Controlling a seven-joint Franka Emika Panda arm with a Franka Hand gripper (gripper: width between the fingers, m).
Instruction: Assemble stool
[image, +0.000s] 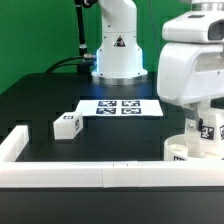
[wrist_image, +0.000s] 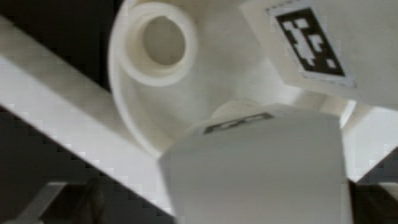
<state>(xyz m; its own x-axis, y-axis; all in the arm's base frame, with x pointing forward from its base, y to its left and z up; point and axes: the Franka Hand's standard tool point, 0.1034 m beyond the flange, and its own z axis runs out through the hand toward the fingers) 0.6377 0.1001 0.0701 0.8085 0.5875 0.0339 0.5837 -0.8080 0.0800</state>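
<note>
The round white seat (wrist_image: 151, 85) lies on the table against the border rail, at the exterior view's lower right (image: 181, 152). One screw hole (wrist_image: 162, 40) in it stands open. A leg with a tag (wrist_image: 306, 42) stands on the seat. My gripper (wrist_image: 217, 212) is open and holds nothing; in the exterior view my gripper (image: 203, 128) is low over the seat. Another leg (image: 67, 124) lies on the table at the exterior view's left.
The white U-shaped border rail (image: 80, 176) runs along the front and left (wrist_image: 54, 95). The marker board (image: 120, 107) lies in front of the robot base (image: 118, 50). The tabletop is black.
</note>
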